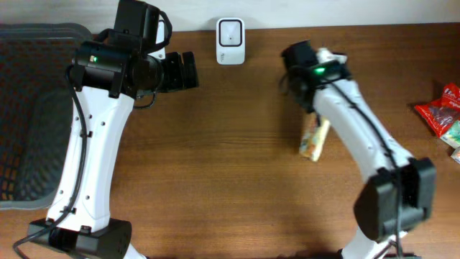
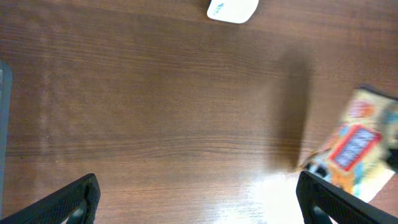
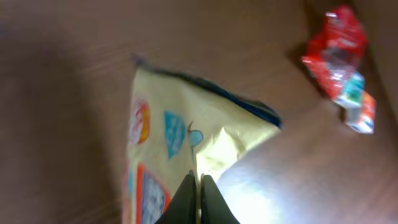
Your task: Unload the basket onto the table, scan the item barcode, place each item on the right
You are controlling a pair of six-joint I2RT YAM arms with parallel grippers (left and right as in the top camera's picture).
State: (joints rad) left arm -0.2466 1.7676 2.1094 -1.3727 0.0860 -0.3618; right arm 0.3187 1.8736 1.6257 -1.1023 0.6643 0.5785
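Note:
The item, a yellow snack packet (image 1: 314, 139) with red and blue print, hangs partly under my right arm above the wooden table. In the right wrist view my right gripper (image 3: 199, 178) is shut on the packet (image 3: 171, 134), pinching its thin near edge. The same packet (image 2: 357, 146) shows blurred at the right of the left wrist view. A white barcode scanner (image 1: 230, 32) stands at the table's back edge, also seen as a white scanner (image 2: 232, 9) from the left wrist. My left gripper (image 2: 199, 202) is open over bare wood, left of the packet, holding nothing.
A black mesh basket (image 1: 29, 108) fills the table's left side. Red snack packets (image 1: 440, 109) lie at the right edge, and the red packets (image 3: 339, 59) appear beyond the held item in the right wrist view.

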